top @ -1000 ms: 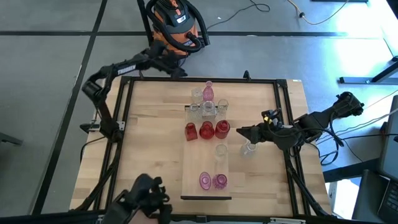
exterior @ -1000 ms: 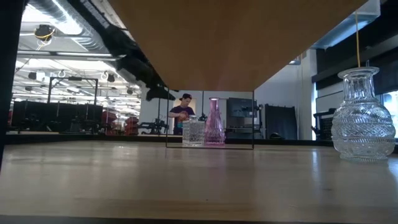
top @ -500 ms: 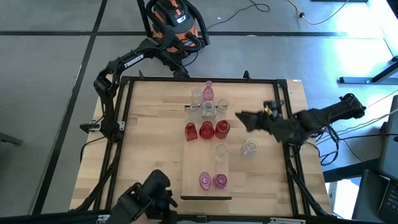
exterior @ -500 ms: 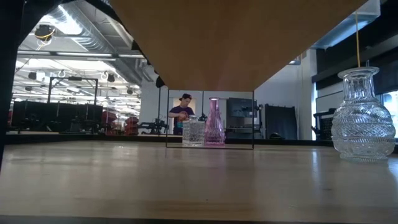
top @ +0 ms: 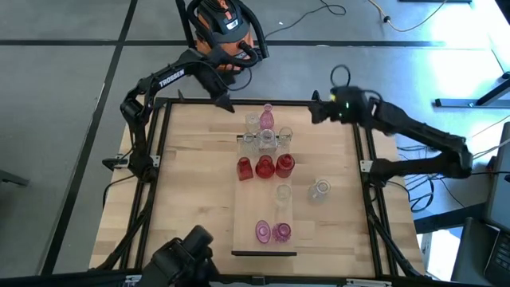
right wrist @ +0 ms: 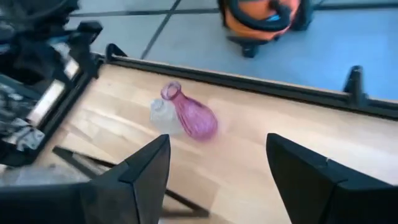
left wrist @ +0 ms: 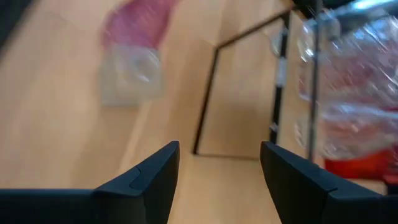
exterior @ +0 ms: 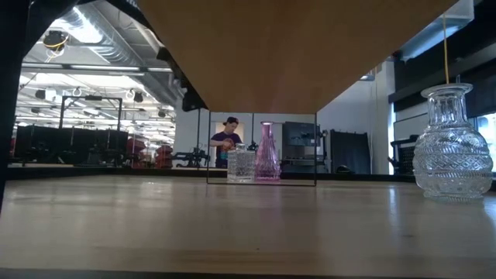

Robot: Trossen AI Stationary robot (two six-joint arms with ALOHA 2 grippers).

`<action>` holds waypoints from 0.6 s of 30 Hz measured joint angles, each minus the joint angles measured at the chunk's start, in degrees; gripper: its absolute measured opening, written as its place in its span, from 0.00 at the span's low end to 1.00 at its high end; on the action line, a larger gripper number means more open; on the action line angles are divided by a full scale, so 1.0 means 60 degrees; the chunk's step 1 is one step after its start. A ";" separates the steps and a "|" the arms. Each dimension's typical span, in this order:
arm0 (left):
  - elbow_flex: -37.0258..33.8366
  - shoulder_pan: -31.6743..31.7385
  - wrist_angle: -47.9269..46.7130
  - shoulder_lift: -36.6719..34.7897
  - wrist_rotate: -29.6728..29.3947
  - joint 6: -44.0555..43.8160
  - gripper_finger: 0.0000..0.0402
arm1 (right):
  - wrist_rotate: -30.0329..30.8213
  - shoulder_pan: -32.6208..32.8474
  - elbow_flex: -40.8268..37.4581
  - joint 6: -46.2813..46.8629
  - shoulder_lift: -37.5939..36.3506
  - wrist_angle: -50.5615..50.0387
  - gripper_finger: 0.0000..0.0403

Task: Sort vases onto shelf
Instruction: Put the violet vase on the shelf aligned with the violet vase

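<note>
Both arms hovered at the table's far edge, holding nothing.

The left gripper (top: 224, 102) and right gripper (top: 313, 114), fingers apart, flanked the upper-centre vases (top: 266, 116); more stood on the shelf (top: 249, 207) mid-frame.

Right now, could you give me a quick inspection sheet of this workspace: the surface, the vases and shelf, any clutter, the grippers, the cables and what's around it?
Surface: wooden tabletop in a black frame.
Job's things: the shelf stands raised above the tabletop on a thin metal frame; three red vases stand in a row on it, clear ones behind them, two pink vases near its front end. A tall pink vase and a clear one stand beyond its far end. One clear vase stands off the shelf, to its right.
Clutter: nothing seen.
Grippers: left gripper open, at the far edge; right gripper open, at the far right corner. Both empty.
Cables: loose cables on the floor.
Surroundings: an orange vacuum behind the table; a person far off.
</note>
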 joint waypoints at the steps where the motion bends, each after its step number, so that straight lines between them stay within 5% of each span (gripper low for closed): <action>1: 0.0000 0.0001 -0.0233 0.0000 0.0074 0.0151 0.54 | -0.0676 -0.0612 -0.0235 -0.0303 0.0000 0.0423 0.62; 6: -0.0004 0.0049 -0.0479 0.0000 0.0058 0.0278 0.54 | -0.4128 -0.3594 -0.1379 -0.1142 0.0235 0.2913 0.62; 10: -0.0004 0.0085 0.0246 0.0000 -0.0029 -0.1059 0.54 | -0.6823 -0.5352 -0.1638 -0.1218 0.1333 0.3962 0.62; 18: -0.0007 0.0142 0.3847 0.0000 0.1782 -0.6305 0.54 | -0.9103 -0.5343 0.0100 -0.1831 0.4288 0.4512 0.62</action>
